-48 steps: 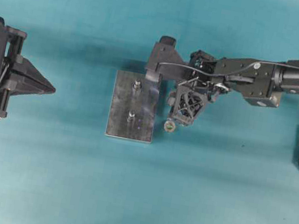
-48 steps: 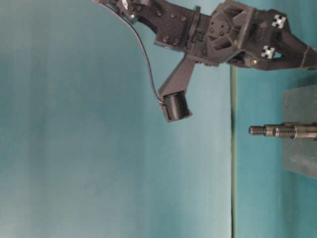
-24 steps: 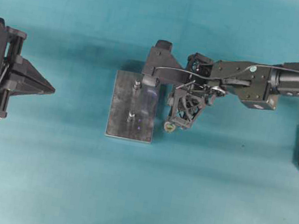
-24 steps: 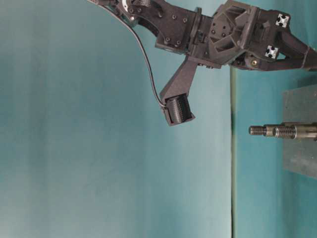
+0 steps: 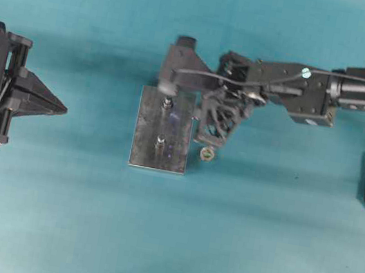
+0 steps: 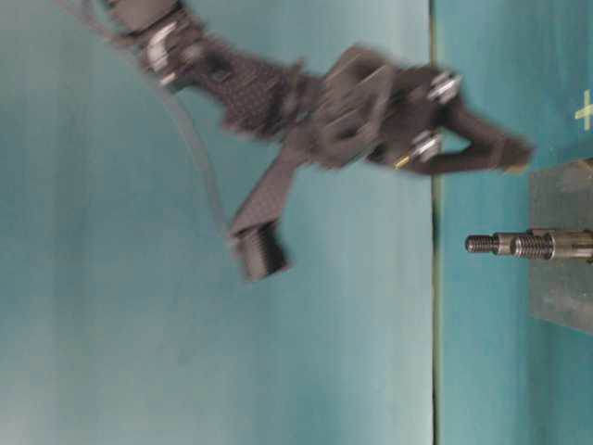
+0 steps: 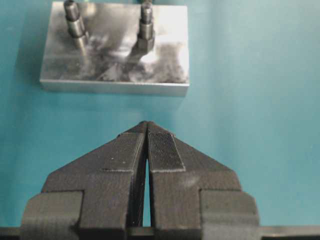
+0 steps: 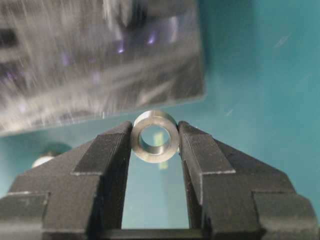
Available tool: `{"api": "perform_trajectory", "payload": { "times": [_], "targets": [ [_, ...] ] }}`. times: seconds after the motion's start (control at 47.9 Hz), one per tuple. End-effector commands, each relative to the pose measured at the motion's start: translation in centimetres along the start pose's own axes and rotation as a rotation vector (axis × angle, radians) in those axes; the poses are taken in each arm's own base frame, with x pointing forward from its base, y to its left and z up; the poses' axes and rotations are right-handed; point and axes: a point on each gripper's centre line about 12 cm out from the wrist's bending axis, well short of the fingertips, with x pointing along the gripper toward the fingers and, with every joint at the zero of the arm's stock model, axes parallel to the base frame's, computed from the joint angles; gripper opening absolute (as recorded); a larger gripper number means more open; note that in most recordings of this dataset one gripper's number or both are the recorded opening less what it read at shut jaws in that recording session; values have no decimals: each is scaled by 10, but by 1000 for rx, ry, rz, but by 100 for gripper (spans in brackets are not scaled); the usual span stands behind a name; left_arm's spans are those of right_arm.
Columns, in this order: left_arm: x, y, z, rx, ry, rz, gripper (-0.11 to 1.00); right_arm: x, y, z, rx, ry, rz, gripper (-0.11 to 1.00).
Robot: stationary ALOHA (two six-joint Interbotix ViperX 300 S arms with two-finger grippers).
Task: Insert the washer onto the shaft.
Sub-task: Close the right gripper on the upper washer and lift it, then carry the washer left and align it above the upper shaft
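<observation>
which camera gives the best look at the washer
The right wrist view: the washer sits large and sharp, pinched between the right gripper fingers, hole facing the camera. Overhead, a small ring lies on the table beside the steel block; whether it is another washer is unclear.

Teal table — steel block, small nut beside it
</observation>
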Motion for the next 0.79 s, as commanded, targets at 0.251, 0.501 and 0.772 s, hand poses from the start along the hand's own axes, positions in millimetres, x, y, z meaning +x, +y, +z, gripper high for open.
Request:
{"api": "perform_trajectory", "payload": {
  "times": [0.251,0.501,0.772],
  "targets": [
    [-1,0,3,0,-18,0,0,-25,1,43,-36,-102,-18,32],
    [-1,0,2,-1,-15,-2,0,-18,4,50,-49,-101,-21,32],
    [-2,0,1,-2,-15,0,0,-25,5,49,-55,-88,-25,32]
  ]
}}
